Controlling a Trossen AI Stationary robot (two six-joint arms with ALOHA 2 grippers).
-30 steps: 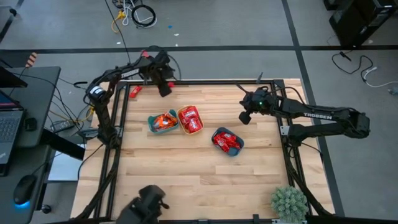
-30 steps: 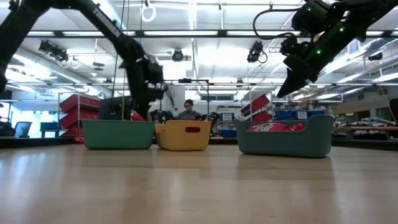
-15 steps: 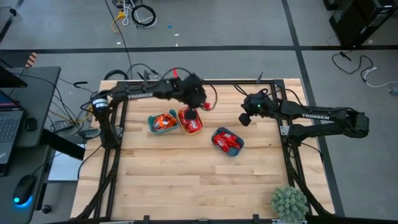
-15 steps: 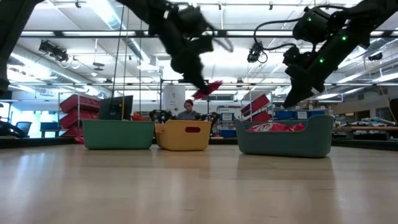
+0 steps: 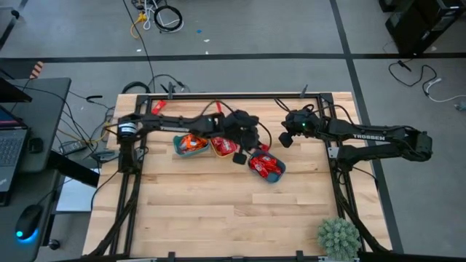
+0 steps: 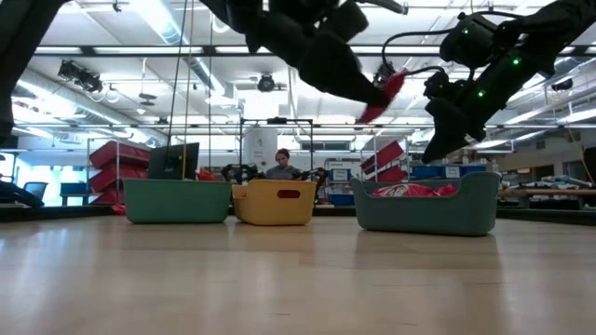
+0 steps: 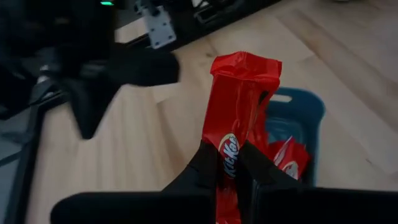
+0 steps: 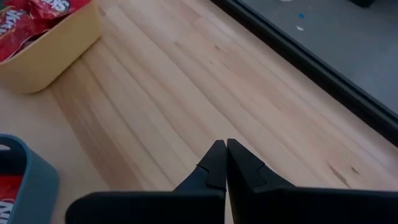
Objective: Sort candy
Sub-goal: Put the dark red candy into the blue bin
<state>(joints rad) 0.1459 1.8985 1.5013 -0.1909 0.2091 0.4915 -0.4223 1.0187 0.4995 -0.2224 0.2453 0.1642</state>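
Left gripper (image 7: 227,180) is clamped on one red candy (image 7: 239,118), a KitKat wrapper, pinched near its lower end so the long axis runs straight out past the fingertips. Landmark is the blue bowl (image 5: 277,173). I see the held candy just beside the blue bowl's rim on the yellow bowl (image 5: 212,133) side, up in the air; low view puts it well above the blue bowl's wall, over its near-left corner. From the left wrist view the blue bowl sits right behind the candy tip, with more red wrappers already inside. So I judge the drop needs only a short carry further over the blue bowl, then release.

Right gripper (image 8: 222,163) has its fingers pressed together, holding nothing. It hangs over bare table (image 5: 218,211) on the far side of the blue bowl, away from the teal bowl (image 5: 177,148). Left arm is plainly the nearer one.

Other candy: orange wrappers in the teal bowl, red in the yellow bowl, red in the blue bowl.

Change from half a second ago: left gripper was over the yellow bowl with the candy, now it has swung across to the blue bowl's edge. A second ago it was back at the far table rail, beyond the teal bowl. Right arm has barely shifted, bowls have not moved
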